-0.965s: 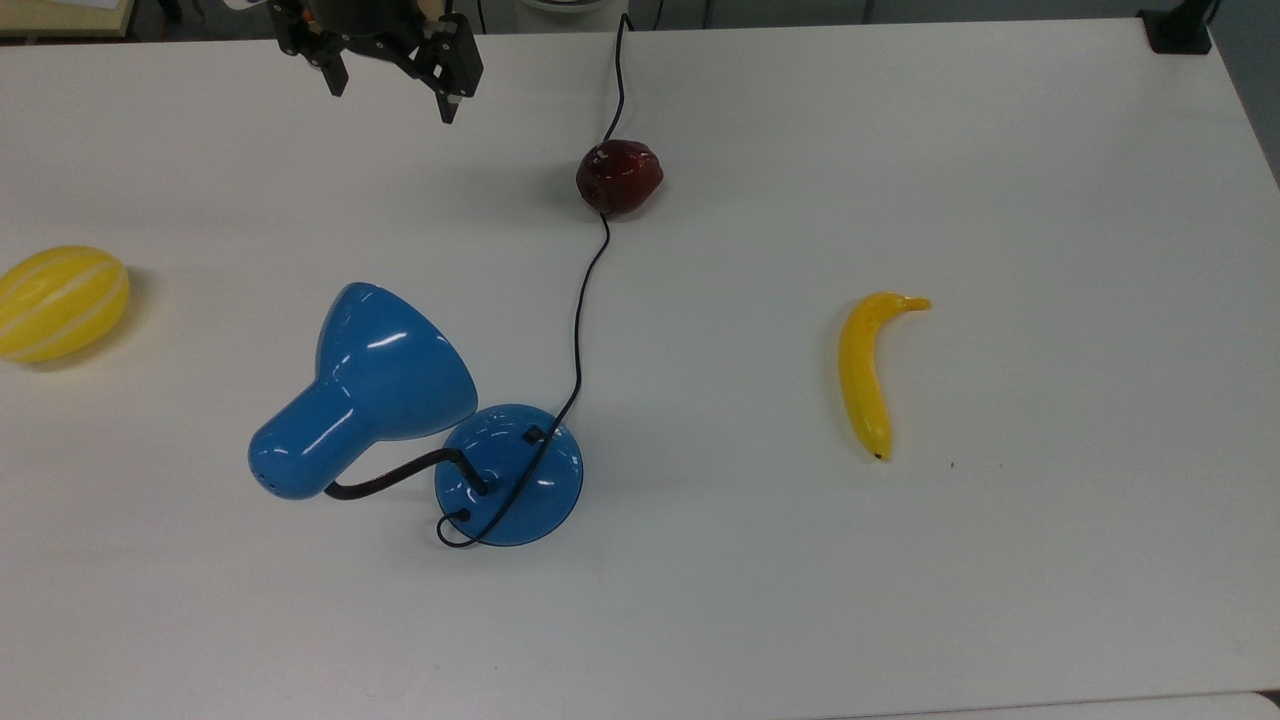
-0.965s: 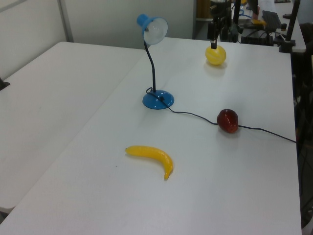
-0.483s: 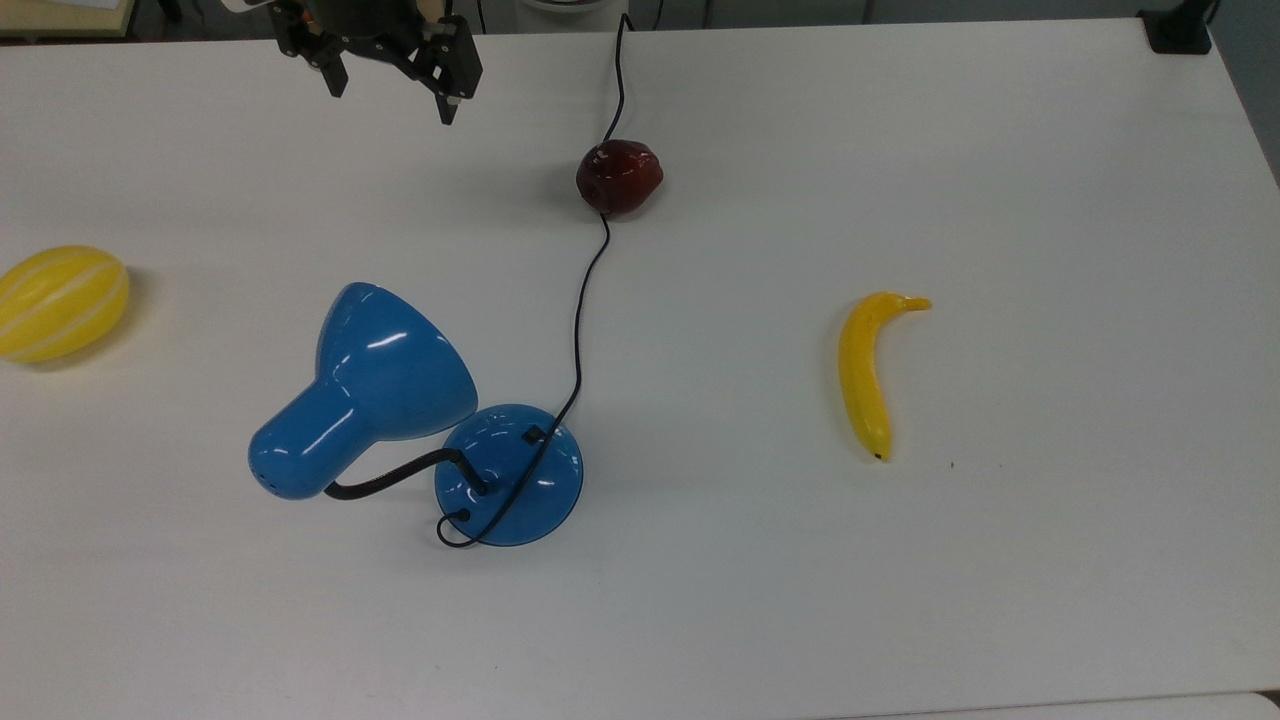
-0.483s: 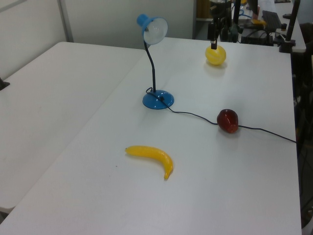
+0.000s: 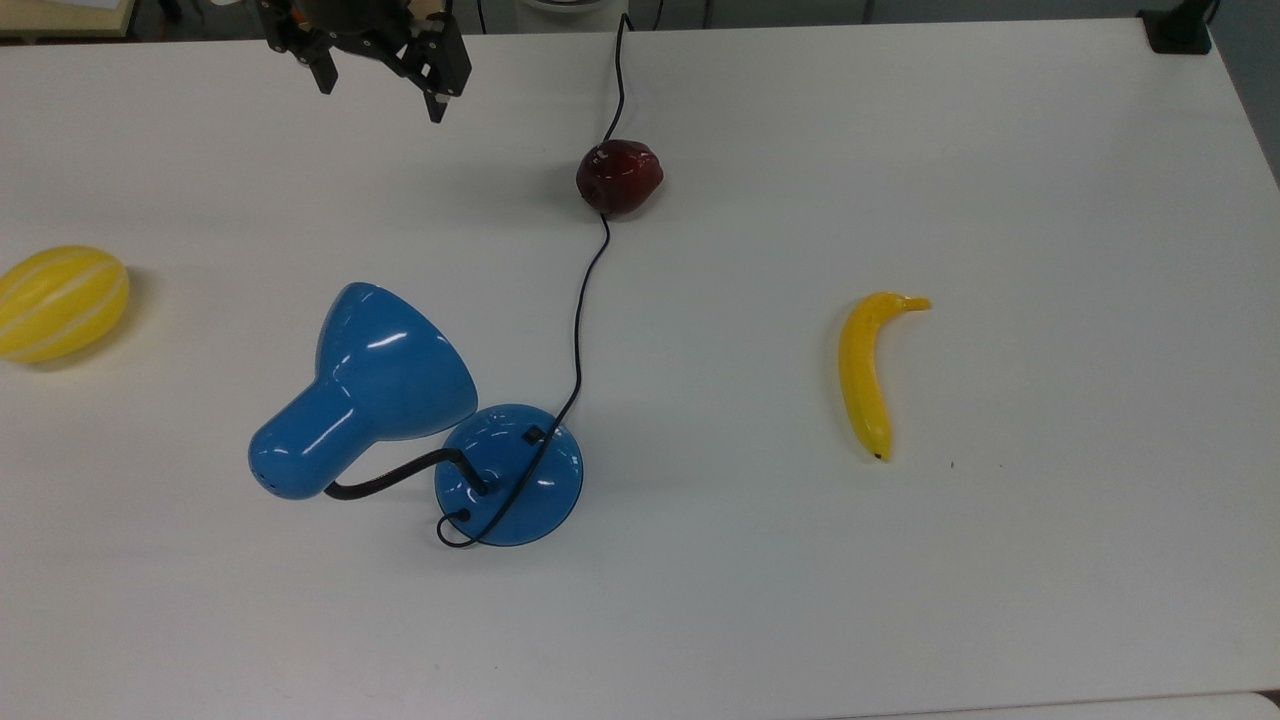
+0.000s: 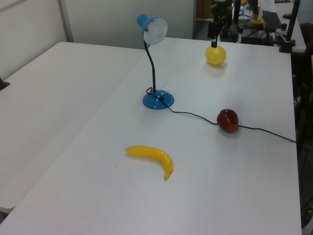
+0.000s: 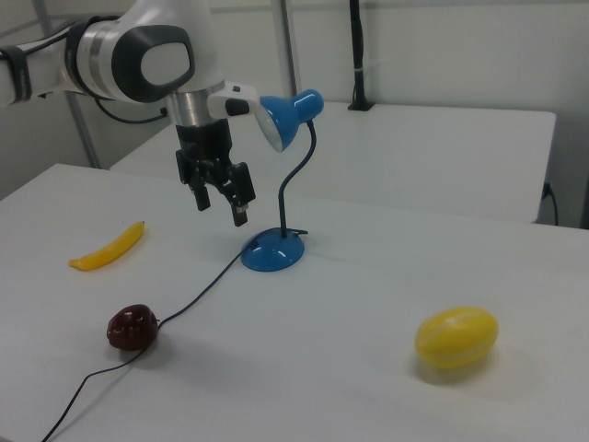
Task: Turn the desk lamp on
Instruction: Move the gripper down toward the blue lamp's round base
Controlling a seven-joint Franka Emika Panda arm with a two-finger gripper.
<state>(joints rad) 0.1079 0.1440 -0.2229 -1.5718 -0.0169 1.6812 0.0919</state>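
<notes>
In the top view, the desk lamp (image 5: 420, 420) stands on the white table (image 5: 900, 600) at about seven o'clock from the picture's centre. Its glossy blue shade (image 5: 365, 390) is bell-shaped, its black neck (image 5: 390, 477) bends in a curve, and its round domed base (image 5: 510, 475) carries a small black switch (image 5: 535, 435). A thin black cord (image 5: 580, 320) loops off the base and runs toward twelve o'clock, passing against a dark red, lumpy fruit (image 5: 619, 176). At three o'clock from the lamp, well apart, lies a smooth yellow banana (image 5: 865, 375), gently curved. At nine o'clock, near the table's edge, sits a yellow oval melon (image 5: 60, 302) with pale stripes. Farthest, at eleven o'clock, the black gripper (image 5: 380, 95) hangs above the table with its two fingers spread apart, holding nothing, well clear of the lamp. The table is matte and plain. In the right view, a second white table (image 7: 442, 138) stands behind, before a pale wall (image 7: 442, 46).
</notes>
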